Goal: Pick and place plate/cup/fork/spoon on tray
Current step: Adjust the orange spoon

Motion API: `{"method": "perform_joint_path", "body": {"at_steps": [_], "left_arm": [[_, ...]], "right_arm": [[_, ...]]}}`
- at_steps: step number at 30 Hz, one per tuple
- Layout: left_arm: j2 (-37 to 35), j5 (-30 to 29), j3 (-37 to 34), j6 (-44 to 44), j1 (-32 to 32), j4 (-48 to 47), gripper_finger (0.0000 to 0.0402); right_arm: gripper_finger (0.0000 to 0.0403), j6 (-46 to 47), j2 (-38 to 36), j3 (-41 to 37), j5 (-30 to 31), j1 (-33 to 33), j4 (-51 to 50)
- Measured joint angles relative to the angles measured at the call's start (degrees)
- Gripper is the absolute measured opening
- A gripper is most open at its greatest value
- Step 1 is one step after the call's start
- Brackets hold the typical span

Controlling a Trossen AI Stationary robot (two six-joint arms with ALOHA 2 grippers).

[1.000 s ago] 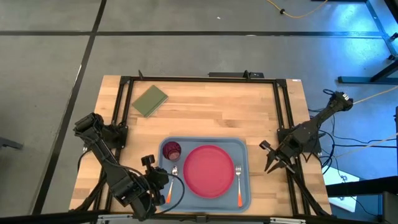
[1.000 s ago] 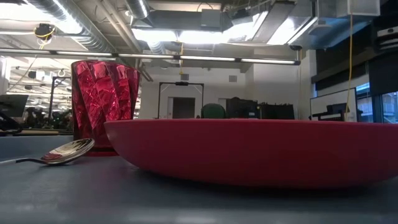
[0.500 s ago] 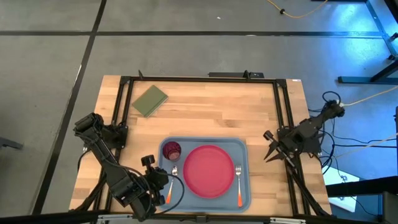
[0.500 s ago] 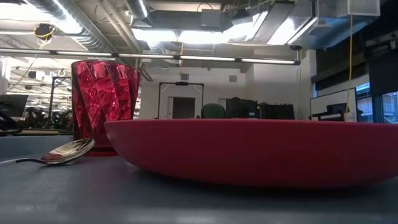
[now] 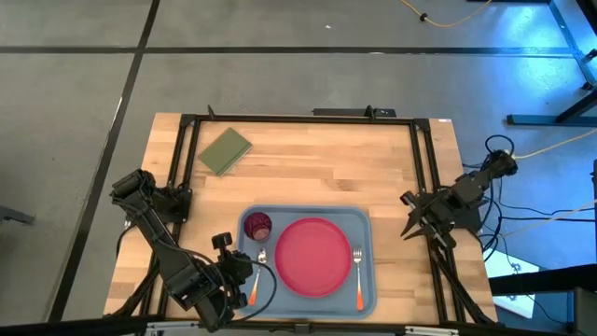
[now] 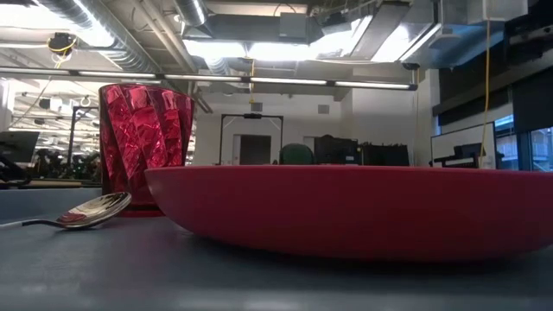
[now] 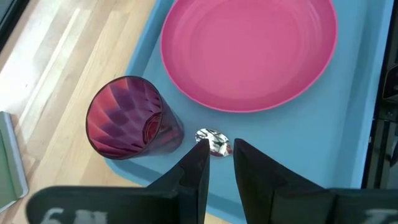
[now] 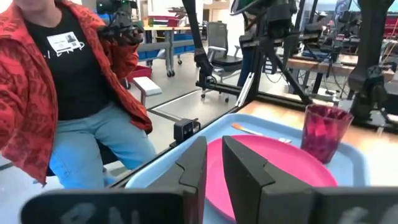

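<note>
The light blue tray [image 5: 366, 222] lies at the table's near middle. On it rest the pink-red plate [image 5: 312, 257], the dark red cup [image 5: 256, 226] standing upright at its far left corner, the fork [image 5: 358, 275] along its right side, and the spoon [image 7: 213, 142] along its left side, bowl down on the tray floor [image 6: 86, 212]. My left gripper [image 7: 219, 155] hangs open by a narrow gap above the spoon, with the spoon's bowl showing between its fingers. My right gripper [image 5: 410, 221] stands open, with nothing in it, at the table's right edge, pointing level across the tray [image 8: 211, 155].
An olive-green flat rectangle [image 5: 224, 149] lies at the far left of the wooden table. A black frame [image 5: 298, 119] runs around the work area. Beyond the table's near side sits a person in a red jacket [image 8: 37, 81].
My right gripper has shifted toward the table's far side, rising a little and tipping up from a downward slant to level. My left gripper and everything on the tray have kept still.
</note>
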Motion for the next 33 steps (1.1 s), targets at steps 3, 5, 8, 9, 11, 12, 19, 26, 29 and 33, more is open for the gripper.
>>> {"method": "perform_joint_path", "body": {"at_steps": [3, 5, 8, 9, 11, 12, 19, 26, 29, 33], "left_arm": [[0.0, 0.01, 0.0, -0.02, 0.0, 0.28, 0.0066], [0.0, 0.01, 0.0, 0.0, 0.0, 0.3, 0.0066], [0.0, 0.01, 0.0, 0.0, 0.0, 0.3, 0.0066], [0.0, 0.01, 0.0, 0.0, 0.0, 0.3, 0.0066], [0.0, -0.01, 0.0, 0.02, 0.0, 0.32, 0.0066], [0.0, 0.03, 0.0, 0.02, 0.0, 0.4, 0.0066], [0.0, -0.21, 0.0, 0.0, 0.0, 0.52, 0.0066], [0.0, -1.22, 0.0, 0.02, 0.0, 0.93, 0.0066], [0.0, -2.21, 0.0, 0.02, 0.0, 0.95, 0.0066], [0.0, -2.74, 0.0, 0.02, 0.0, 1.82, 0.0066]], "right_arm": [[0.0057, 1.92, 0.0, -3.15, -0.75, 0.0, 2.99], [0.0057, 2.79, 0.0, -5.43, -0.92, 0.0, 4.66], [0.0057, 2.86, 0.07, -7.73, -1.41, 0.0, 7.54], [0.0057, 2.42, 0.23, -7.79, -2.06, 0.0, 8.25], [0.0057, 0.25, 0.02, -7.79, -3.57, 0.0, 8.49], [0.0057, -0.94, 0.0, -7.79, -3.83, 0.0, 8.3], [0.0057, -9.8, 0.04, -7.79, 2.36, -1.07, 7.81], [0.0057, -10.08, 0.04, -7.79, 3.55, -7.32, 7.86], [0.0057, -8.02, 0.07, -7.85, 4.88, -11.36, 8.2], [0.0057, -7.45, 0.07, -7.85, 4.75, -16.71, 8.2]]}}
